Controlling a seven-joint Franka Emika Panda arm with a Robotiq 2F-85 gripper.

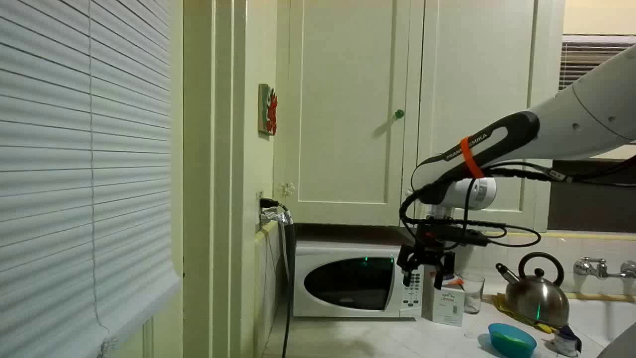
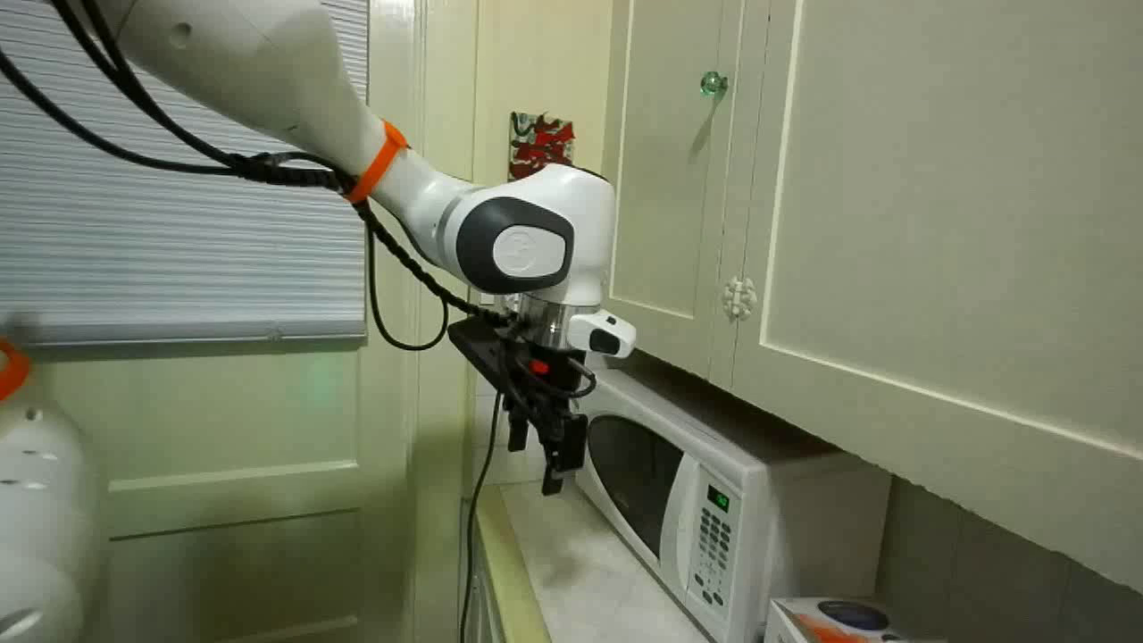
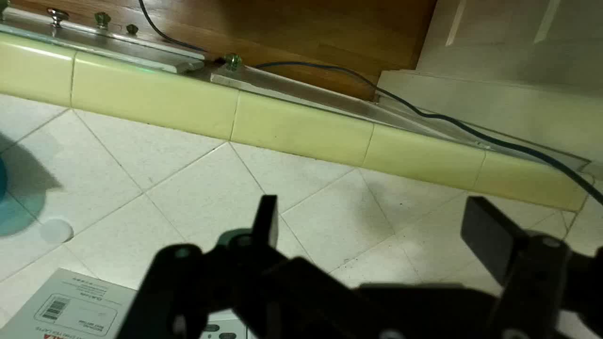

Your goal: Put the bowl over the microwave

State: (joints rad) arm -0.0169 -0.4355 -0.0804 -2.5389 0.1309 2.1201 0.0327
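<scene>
The small teal bowl (image 1: 512, 340) sits on the white tiled counter at the lower right in an exterior view. Only a sliver of the bowl (image 3: 2, 176) shows at the left edge of the wrist view. The white microwave (image 1: 348, 283) stands at the back of the counter under the cabinets. It also shows in an exterior view (image 2: 679, 500). My gripper (image 1: 423, 281) hangs pointing down in front of the microwave's control panel side, above the counter. In the wrist view my gripper (image 3: 374, 216) has its fingers wide apart with only counter tiles between them. The bowl is apart from the gripper.
A white box (image 1: 449, 306) and a glass (image 1: 474, 293) stand right of the microwave. A metal kettle (image 1: 539, 298) stands behind the bowl by the sink. Upper cabinets (image 2: 946, 268) hang close above the microwave, leaving a narrow gap. A black cord (image 3: 424, 113) runs past the counter's yellow edge.
</scene>
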